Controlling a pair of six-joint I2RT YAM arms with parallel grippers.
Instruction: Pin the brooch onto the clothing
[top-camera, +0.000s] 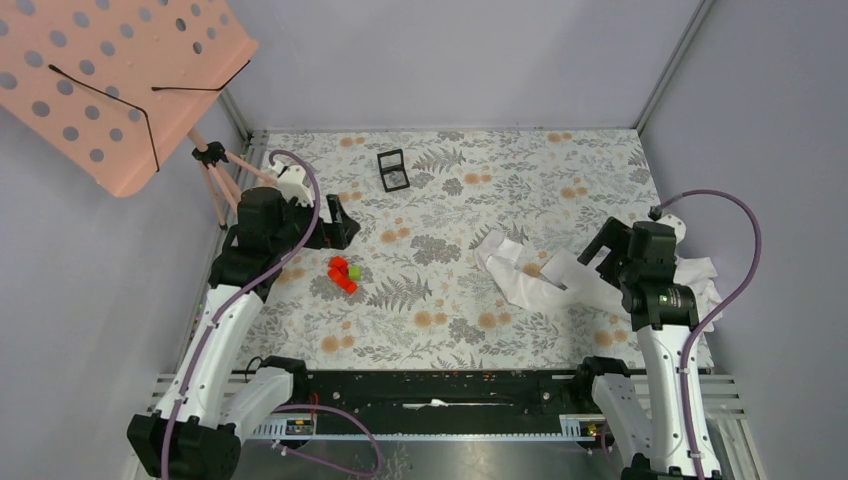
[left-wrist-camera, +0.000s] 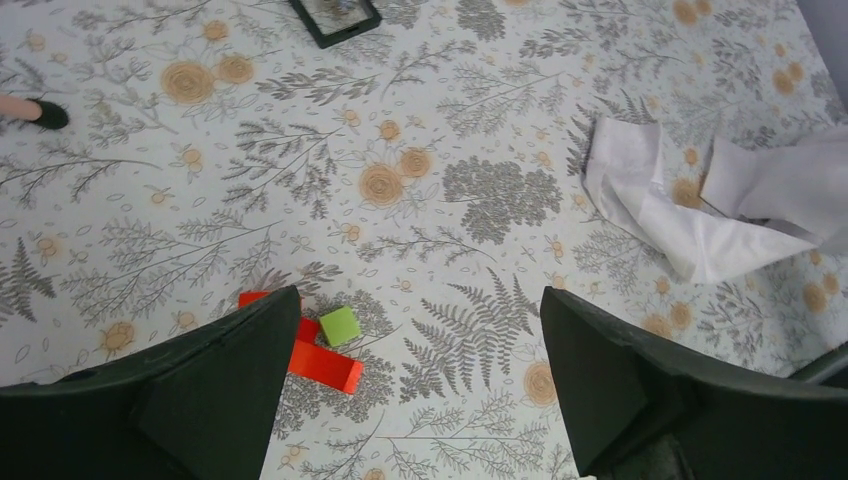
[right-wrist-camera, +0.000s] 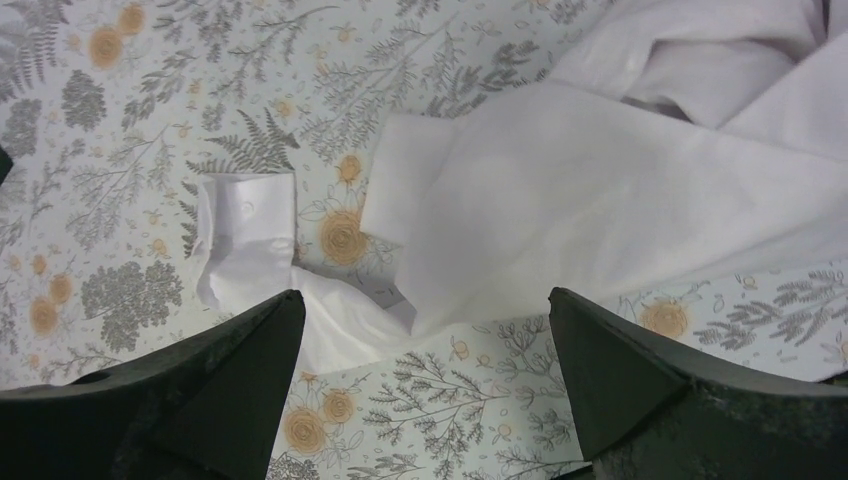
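light: bright, even, diffuse; shadows: soft, faint; focus: sharp; glare: none visible

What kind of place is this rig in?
Probably a lab robot test cell, not a home: plain grey enclosure walls, a floral-print table cover, and a pink perforated board on a tripod.

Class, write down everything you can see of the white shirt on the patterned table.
The shirt is thin white fabric, creased and crumpled rather than spread flat. It lies on the flower-patterned table, at its right side. One folded strip reaches left, toward the middle. The right gripper hangs open above it, holding nothing, and hides part of it from the top camera.
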